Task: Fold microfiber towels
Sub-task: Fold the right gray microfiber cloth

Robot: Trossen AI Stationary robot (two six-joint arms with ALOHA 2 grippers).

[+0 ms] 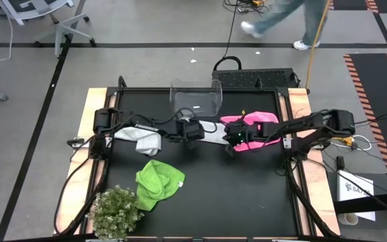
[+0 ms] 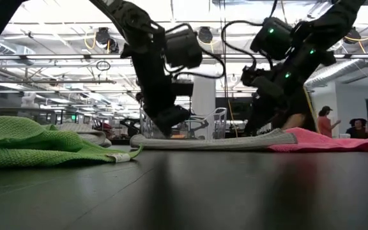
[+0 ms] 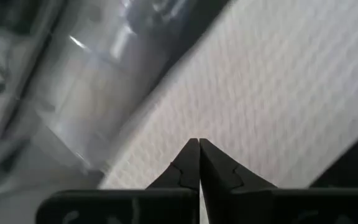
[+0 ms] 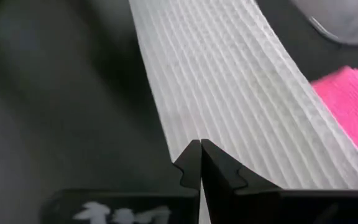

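A white towel [image 1: 213,136] [image 2: 216,142] lies flat, in a long folded strip, on the black table between my two grippers. My left gripper [image 1: 197,134] [image 3: 199,142] is shut, its tips over the strip's left part near the clear bin. My right gripper [image 1: 227,138] [image 4: 199,143] is shut, its tips at the strip's near edge, beside the pink towel [image 1: 257,119] [image 4: 353,106]. In the low view the left gripper [image 2: 171,124] and the right gripper [image 2: 260,128] both reach down to the strip. No cloth shows between either pair of fingers. My left gripper's shut fingertips [image 3: 191,155] point slanting down at the white towel's top surface [image 3: 229,118]; I cannot tell whether they touch it, and the cloth there lies flat. My right gripper's shut fingertips [image 4: 194,158] point slanting down at the towel's long near edge [image 4: 169,146]; I cannot tell whether they touch it.
A lime green towel [image 1: 156,183] [image 2: 37,144] lies crumpled at the near left, and a second white towel [image 1: 140,140] lies under the left arm. The clear bin [image 1: 195,101] [image 3: 92,81] stands at the far edge. A bushy plant [image 1: 116,212] sits at the near left corner.
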